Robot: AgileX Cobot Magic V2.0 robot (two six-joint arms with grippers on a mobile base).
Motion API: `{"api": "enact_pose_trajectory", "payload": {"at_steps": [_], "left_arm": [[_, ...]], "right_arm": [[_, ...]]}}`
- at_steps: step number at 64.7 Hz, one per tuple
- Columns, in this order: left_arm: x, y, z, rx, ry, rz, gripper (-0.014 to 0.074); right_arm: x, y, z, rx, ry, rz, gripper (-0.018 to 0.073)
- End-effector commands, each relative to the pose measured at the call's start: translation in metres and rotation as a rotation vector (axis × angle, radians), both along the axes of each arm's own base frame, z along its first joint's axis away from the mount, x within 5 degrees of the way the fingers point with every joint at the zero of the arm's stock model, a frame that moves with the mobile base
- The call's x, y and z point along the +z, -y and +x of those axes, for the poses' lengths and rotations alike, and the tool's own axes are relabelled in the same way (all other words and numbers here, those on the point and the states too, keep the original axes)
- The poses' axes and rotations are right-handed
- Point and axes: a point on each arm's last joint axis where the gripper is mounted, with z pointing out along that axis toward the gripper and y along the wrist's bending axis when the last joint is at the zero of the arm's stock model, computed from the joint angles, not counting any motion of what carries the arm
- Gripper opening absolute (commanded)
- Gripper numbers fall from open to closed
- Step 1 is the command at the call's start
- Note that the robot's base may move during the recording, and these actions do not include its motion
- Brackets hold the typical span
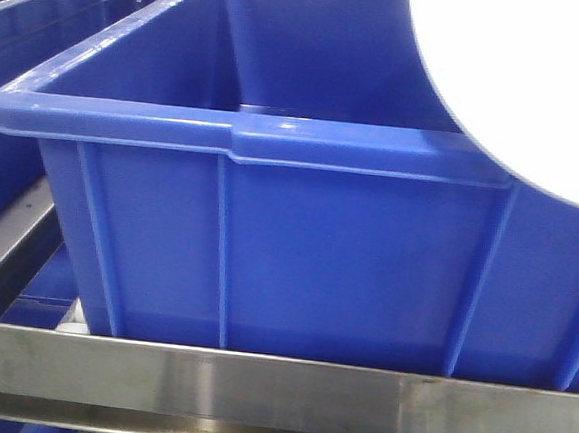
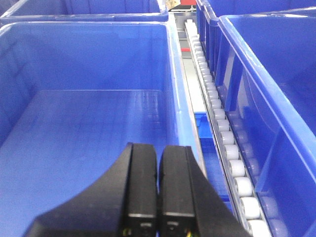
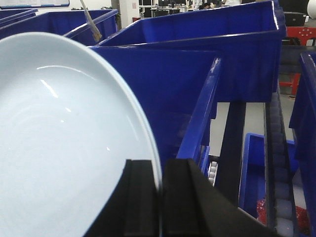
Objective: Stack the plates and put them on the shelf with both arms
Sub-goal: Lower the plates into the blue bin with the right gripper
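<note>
No legible text or labels anywhere

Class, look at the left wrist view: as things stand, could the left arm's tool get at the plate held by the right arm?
Probably not at once. The left tool is shut, empty, over a blue crate, with no plate in its view. The plate sits edge-on in the right tool.

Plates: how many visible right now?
1: a pale bluish-white glossy round plate, rim clamped in the right hand, showing at the front view's upper right. A second may be stacked unseen or out of frame.
</note>
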Motion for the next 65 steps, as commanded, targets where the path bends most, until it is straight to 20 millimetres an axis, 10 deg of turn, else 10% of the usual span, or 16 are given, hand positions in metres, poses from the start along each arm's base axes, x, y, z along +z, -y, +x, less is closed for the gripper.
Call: {"api": "enact_pose_trajectory", "payload": {"at_steps": [1,65], "left_arm": [[0.0175,-0.0001,0.0017,0.005,0.105,-0.024,0.0082],[0.0175,-0.0001,0.0017,0.005,0.105,-0.024,0.0082]], "right_arm": [[0.0203,0.0016,-0.0013,-0.015,0.131,0.025,0.0057],[0.0293,0.0013,-0.0011,-0.011,0.161,0.038,0.0057]]}}
